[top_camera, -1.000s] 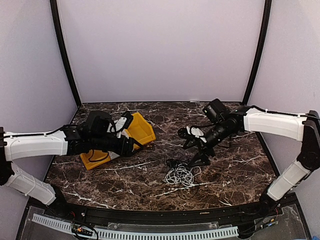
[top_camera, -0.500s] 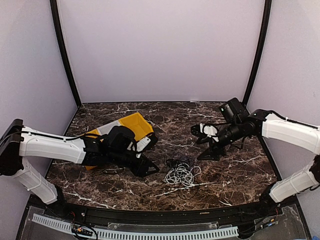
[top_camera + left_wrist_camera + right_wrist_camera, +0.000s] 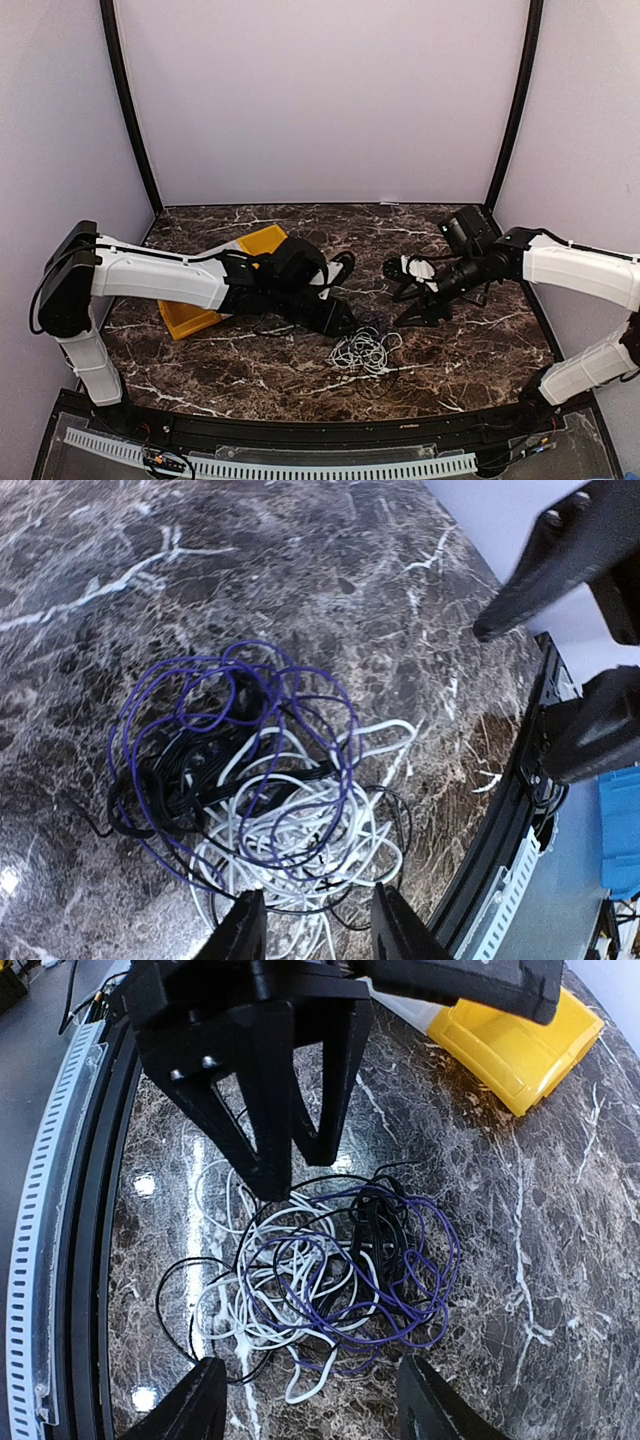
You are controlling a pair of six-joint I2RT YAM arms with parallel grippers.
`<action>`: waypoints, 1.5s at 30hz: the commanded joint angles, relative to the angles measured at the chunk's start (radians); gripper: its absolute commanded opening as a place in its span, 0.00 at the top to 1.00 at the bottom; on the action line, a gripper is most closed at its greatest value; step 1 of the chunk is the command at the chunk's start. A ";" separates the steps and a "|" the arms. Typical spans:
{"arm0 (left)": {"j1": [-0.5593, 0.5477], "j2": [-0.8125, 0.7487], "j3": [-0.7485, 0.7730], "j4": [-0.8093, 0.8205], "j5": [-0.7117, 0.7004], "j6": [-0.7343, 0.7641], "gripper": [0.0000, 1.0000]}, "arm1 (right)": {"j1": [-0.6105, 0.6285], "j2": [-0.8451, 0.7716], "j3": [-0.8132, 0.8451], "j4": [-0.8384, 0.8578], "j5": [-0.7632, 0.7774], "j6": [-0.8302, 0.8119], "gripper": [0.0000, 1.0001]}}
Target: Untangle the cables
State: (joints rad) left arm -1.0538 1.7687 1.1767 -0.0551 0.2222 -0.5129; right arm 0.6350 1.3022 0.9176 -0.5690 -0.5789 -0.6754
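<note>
The marble table [image 3: 200,370] carries the cables [image 3: 365,348] a little right of centre, toward its near edge. They lie as one loose heap with white, black and purple cords looped through each other. In my left wrist view the purple loops sit on top and spread widest. The black cords bunch under them on the far side, and the white coils pile up on the near side.

My left arm [image 3: 150,280] lies low and stretched out to the right. It crosses over the yellow bin [image 3: 190,318], and its wrist points at the heap from the left. My right arm [image 3: 570,265] comes in from the right with the forearm level and the wrist dipped down and to the left, toward the same heap.

The left gripper [image 3: 318,895] sits just beside the heap's left edge. Its jaws are parted with nothing between them. The right gripper [image 3: 312,1370] hangs just right of the heap and slightly above it. Its jaws are spread wider and are also empty. The two grippers face each other across the cables.

The heap is roughly round, so I can't give it a real long axis. One white end sticks out toward the near-right.
</note>
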 commanded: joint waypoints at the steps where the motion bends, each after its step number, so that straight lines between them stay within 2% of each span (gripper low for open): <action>1: 0.001 0.026 0.050 -0.154 -0.042 -0.145 0.61 | 0.001 -0.018 -0.012 0.033 -0.029 0.007 0.41; 8: 0.001 0.065 0.098 -0.248 -0.059 -0.232 0.62 | 0.002 -0.023 -0.023 0.041 -0.029 0.008 0.40; 17: 0.007 0.105 0.123 -0.207 -0.046 -0.226 0.62 | 0.001 -0.020 -0.041 0.055 -0.025 0.007 0.38; 25: 0.028 0.132 0.168 -0.183 -0.039 -0.225 0.77 | 0.002 -0.036 -0.065 0.065 -0.018 0.009 0.38; 31: 0.031 0.128 0.173 -0.177 -0.045 -0.217 0.98 | 0.002 -0.046 -0.077 0.076 -0.014 0.009 0.37; 37: 0.031 0.104 0.178 -0.149 -0.051 -0.169 1.00 | 0.001 -0.029 -0.062 0.082 -0.020 0.006 0.37; 45: 0.031 -0.040 0.146 -0.064 -0.009 0.022 1.00 | 0.002 0.022 0.038 0.092 -0.069 0.033 0.34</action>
State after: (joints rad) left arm -1.0248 1.8725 1.3262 -0.2005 0.1810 -0.6113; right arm 0.6350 1.3052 0.8841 -0.5186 -0.6003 -0.6704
